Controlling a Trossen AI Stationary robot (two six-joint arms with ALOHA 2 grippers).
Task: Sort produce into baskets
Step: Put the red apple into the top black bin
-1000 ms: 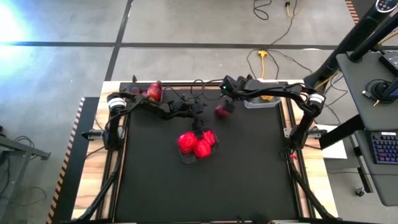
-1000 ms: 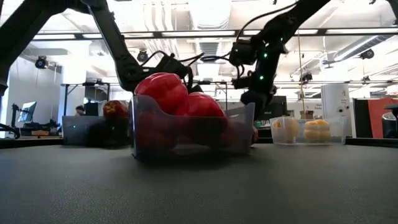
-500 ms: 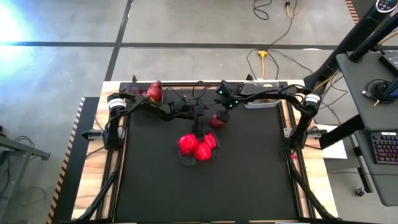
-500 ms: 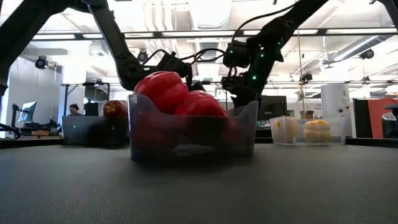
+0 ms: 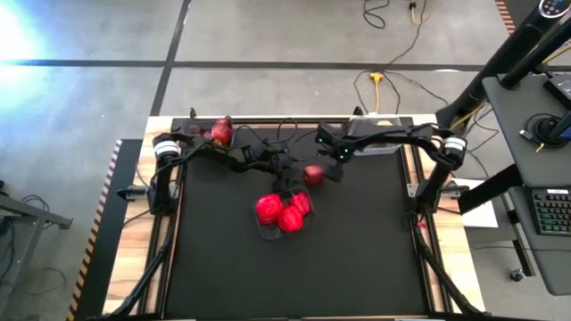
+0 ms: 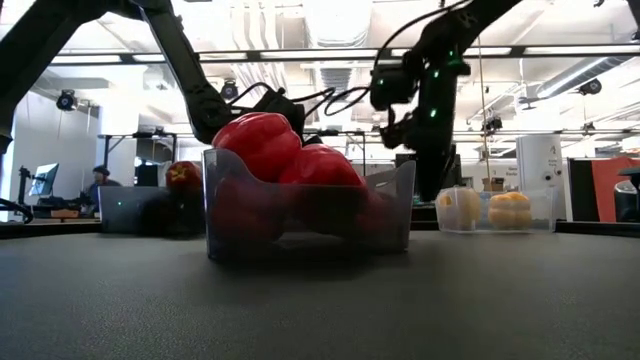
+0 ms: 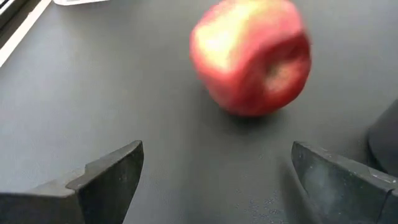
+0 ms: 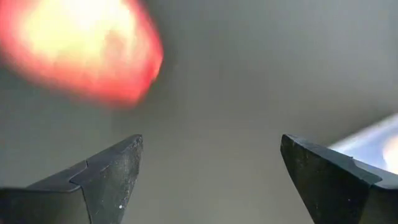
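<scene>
A dark red apple (image 5: pixel 312 175) lies on the black mat just beyond the clear basket (image 5: pixel 266 227), which is piled with red bell peppers (image 5: pixel 284 212). The apple also shows in the left wrist view (image 7: pixel 252 59) and, blurred, in the right wrist view (image 8: pixel 81 50). My left gripper (image 5: pixel 290 178) is open, low over the mat, with the apple a little ahead of its fingers. My right gripper (image 5: pixel 333 166) is open and empty, to the right of the apple. Neither touches it.
A dark basket (image 5: pixel 201 131) holding an apple stands at the far left corner. A clear basket (image 5: pixel 375 147) with two yellow peppers (image 6: pixel 485 210) stands at the far right. The near half of the mat (image 5: pixel 285 276) is bare.
The apple has gone from under my right gripper toward the near-left and now lies on the mat in front of my left gripper. My right gripper went with it toward the pepper basket, then shifted a little toward the table's right, staying close beside the apple.
</scene>
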